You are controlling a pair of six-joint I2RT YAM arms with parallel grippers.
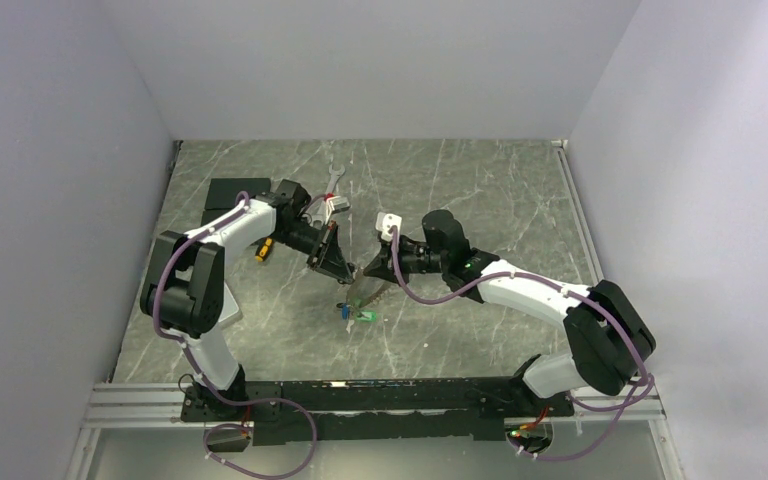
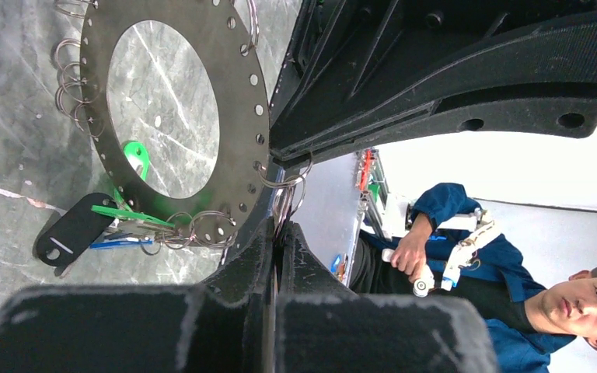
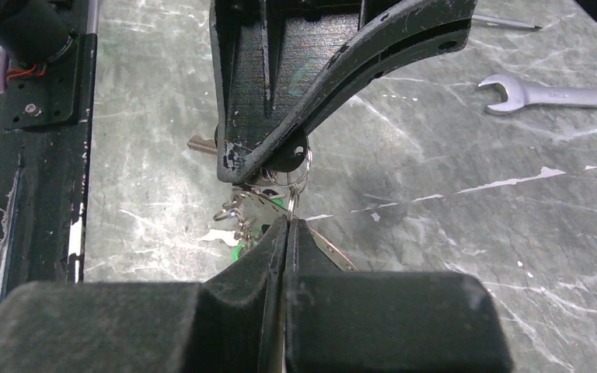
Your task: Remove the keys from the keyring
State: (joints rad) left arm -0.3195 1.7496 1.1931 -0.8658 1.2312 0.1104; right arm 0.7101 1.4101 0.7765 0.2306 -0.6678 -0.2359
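Observation:
The keyring (image 2: 241, 101) is a flat dark hoop with holes along its rim and small split rings hanging from it. It hangs tilted above the table between my two grippers in the top view (image 1: 365, 292). Green and blue keys (image 2: 124, 214) and a black tag (image 2: 74, 229) dangle from its low edge; they also show in the top view (image 1: 358, 315). My left gripper (image 2: 281, 227) is shut on a small split ring at the hoop's rim. My right gripper (image 3: 288, 221) is shut on the rim right beside it, tip to tip with the left fingers (image 3: 280, 132).
A long silver wrench (image 3: 552, 95) lies on the marble table beyond the grippers, also in the top view (image 1: 335, 180). A black plate (image 1: 228, 190) lies at the back left. White walls stand on three sides.

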